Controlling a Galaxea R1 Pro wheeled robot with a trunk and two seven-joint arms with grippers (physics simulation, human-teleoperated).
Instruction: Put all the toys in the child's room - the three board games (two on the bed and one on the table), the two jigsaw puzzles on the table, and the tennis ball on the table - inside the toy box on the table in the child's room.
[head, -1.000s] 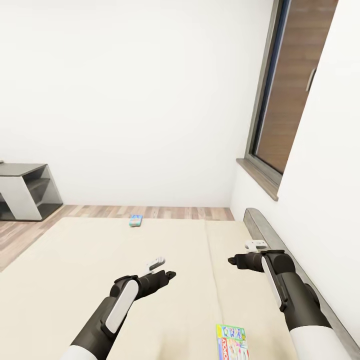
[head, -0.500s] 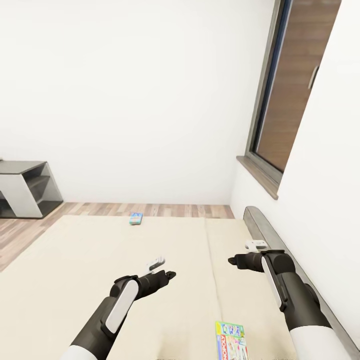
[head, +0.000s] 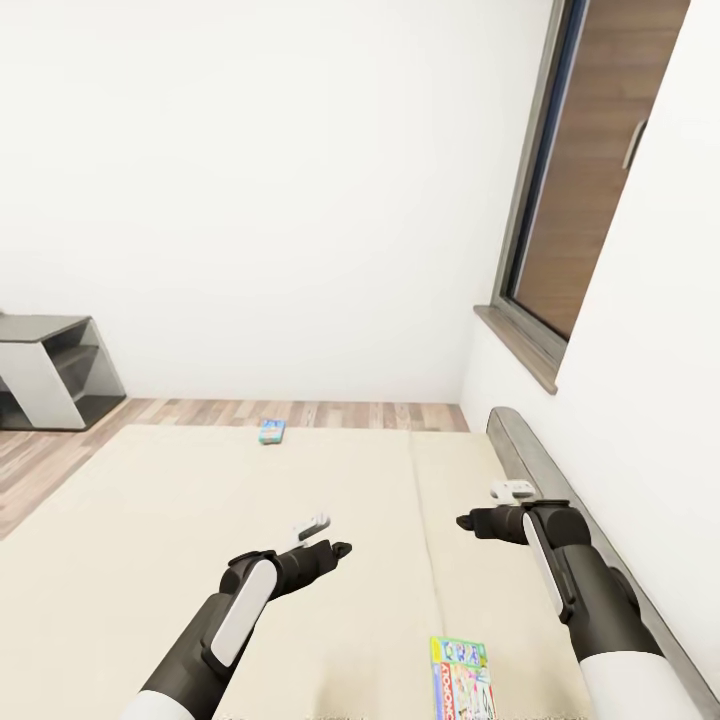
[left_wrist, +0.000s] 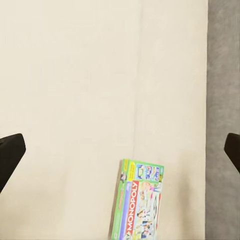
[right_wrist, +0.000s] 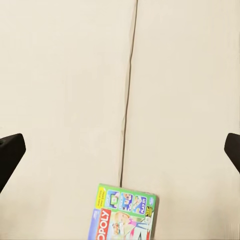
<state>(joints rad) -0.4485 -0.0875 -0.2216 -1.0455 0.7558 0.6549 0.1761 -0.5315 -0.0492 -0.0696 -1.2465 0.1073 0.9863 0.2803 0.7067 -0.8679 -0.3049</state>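
Lying flat: Monopoly box (head: 462, 678) on bed (head: 150, 520)

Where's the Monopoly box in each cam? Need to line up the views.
Head view: Monopoly box at the bottom edge, on the bed, just left of the right arm.
Left wrist view: lower centre, cut off by the edge.
Right wrist view: lower centre, also cut off.
Shared landmark: the mattress seam beside the box.
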